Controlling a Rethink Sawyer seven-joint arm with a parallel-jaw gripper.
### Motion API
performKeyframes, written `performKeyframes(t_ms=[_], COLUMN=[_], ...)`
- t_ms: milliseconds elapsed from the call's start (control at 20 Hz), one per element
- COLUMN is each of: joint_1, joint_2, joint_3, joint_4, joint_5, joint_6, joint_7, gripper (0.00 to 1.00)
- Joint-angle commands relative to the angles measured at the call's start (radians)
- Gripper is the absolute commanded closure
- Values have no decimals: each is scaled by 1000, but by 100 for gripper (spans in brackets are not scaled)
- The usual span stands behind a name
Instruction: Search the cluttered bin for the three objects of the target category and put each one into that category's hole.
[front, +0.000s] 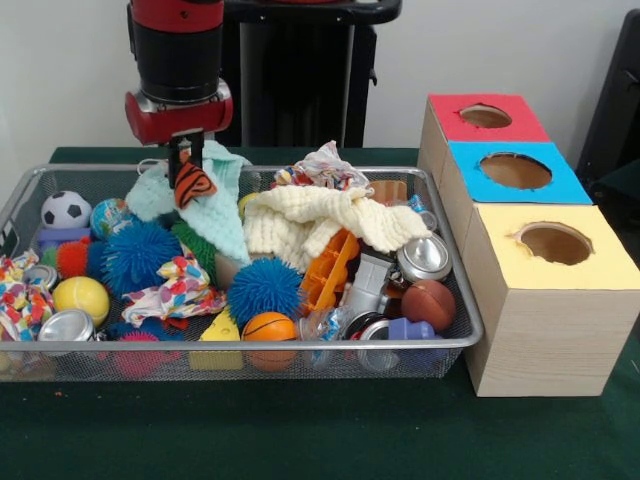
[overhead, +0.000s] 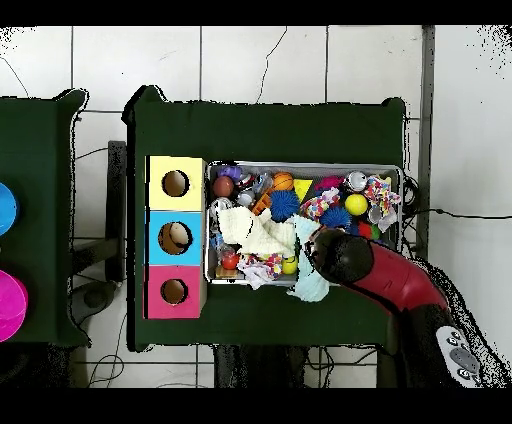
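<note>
One tiger (front: 194, 184) pinched in the tool (front: 186, 168), still against the mint cloth in the bin (front: 440, 262); red hole (front: 485, 116) lies well off, toward picture-right in front view.

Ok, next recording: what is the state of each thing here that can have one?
tool: shut on the tiger, low over the bin
tiger: held, still against the mint cloth
wire bin: full of clutter
red hole: nothing visible inside
blue hole: pale object showing inside
yellow hole: nothing visible inside
</note>
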Motion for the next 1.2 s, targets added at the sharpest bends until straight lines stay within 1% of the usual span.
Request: performKeyframes(t_ms=[50,200,300,450,650,800,900,1000,1100,1200], joint_1=[30,42,62,88,94,89,92,94,93,88], joint_2=[-61,-99,-133,-183,-219,-230,-230,-241,-248,-251], joint_3=[-25,-31,-50,-85,-102,-85,-79,-62,-46,-27], joint_4=[-24,44,86,119,138,147,149,182,223,259], joint_5=[117,160,190,223,273,338,368,424,475,519], joint_6=[138,124,123,159,220,273,287,285,258,221], joint_7=[351,384,415,448,473,519,541,579,602,599], gripper=[100,100,100,100,100,100,100,100,100,100])
